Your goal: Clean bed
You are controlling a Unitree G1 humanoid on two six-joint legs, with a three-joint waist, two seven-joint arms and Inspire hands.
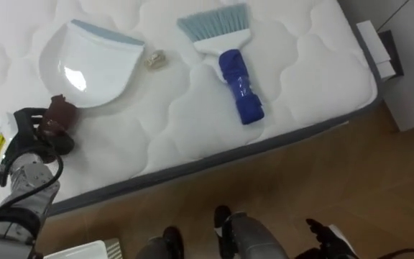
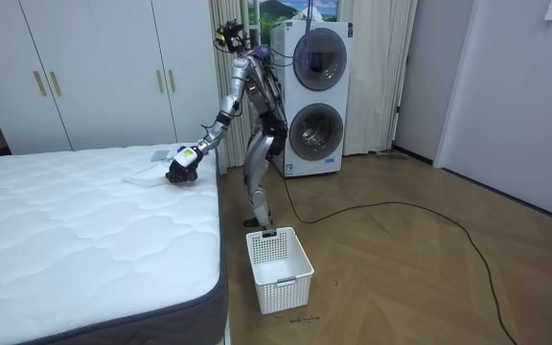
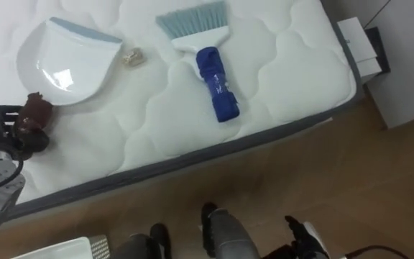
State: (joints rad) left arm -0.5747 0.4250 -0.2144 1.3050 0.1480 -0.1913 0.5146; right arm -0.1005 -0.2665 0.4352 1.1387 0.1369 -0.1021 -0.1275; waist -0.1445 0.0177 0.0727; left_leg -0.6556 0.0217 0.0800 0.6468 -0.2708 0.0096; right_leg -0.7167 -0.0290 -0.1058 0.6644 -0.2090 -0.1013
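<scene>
- Litter first, in the left eye view: a small beige crumpled scrap [image 1: 154, 59] lies on the white quilted mattress [image 1: 300, 93], just beside the lip of the white dustpan [image 1: 88, 65]. It looks light and soft and would probably skid on the fabric, so sweeping should suit it better than pinching.
- The hand brush [image 1: 236, 75] lies well apart from the pan, toward the robot's right, with its pale-blue bristles pointing away from the robot and its thick blue handle toward the bed's edge. It looks stiff and light, and the handle is the obvious place to grip.
- The dustpan looks like thin, rigid plastic that would slide easily on the quilting.
- The left hand [image 1: 31, 137] sits at the lower left over the mattress. Its fingers are curled round a reddish-brown piece [image 1: 60, 115] that touches the pan's near edge; whether this is the pan's handle I cannot tell.
- Room view: the robot stands at the bed's side, leaning forward, with the left arm stretched down over the mattress. A white laundry basket [image 2: 279, 268] stands on the floor by its feet, and stacked washing machines [image 2: 312, 96] are behind it.
- Right eye view: the right hand [image 3: 304, 236] hangs low over the floor, away from the bed. Its fingers are wide open.
</scene>
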